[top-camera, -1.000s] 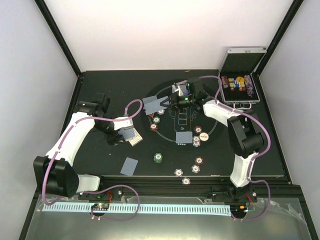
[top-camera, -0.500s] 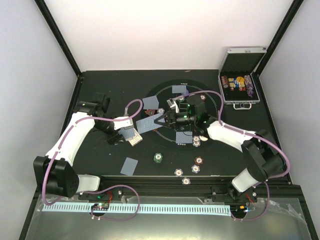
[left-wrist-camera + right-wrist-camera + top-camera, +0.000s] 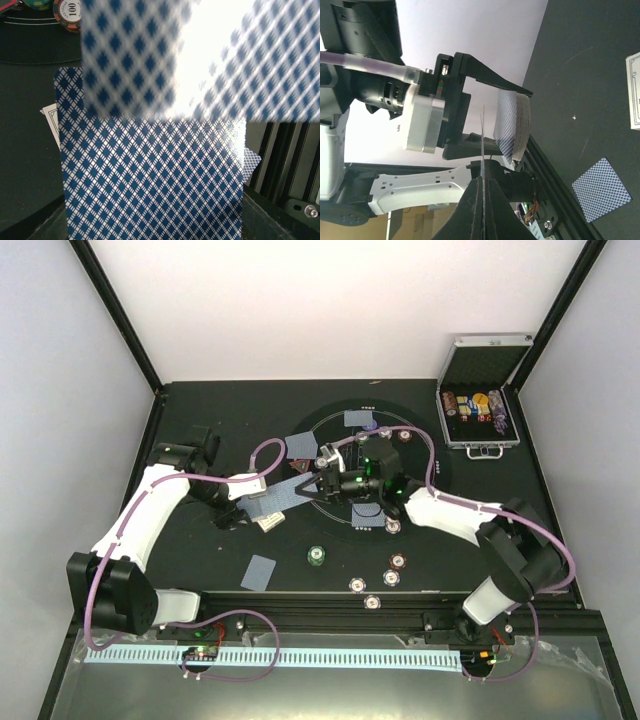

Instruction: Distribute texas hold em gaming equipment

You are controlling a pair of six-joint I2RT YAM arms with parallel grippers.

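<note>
1. The right gripper has left the upper centre of the top view, where a dealt card now lies flat. It has swung across to left of centre, next to the deck.
2. Its jaws are pinched narrow on a single card. The right wrist view shows this card edge-on, as a thin line running out from between the fingers, just beside the deck and seemingly clear of it.
3. The left gripper is clamped on the deck and holds it off the table, left of centre.
4. I read this as the same card still held from before the swing, now being carried toward the deck.
5. In the top view the card's long axis runs from lower left to upper right, with its free end toward the deck. Its diamond-patterned back faces the left wrist camera, blurred across the upper half of that frame. The deck's back faces the same way.
</note>
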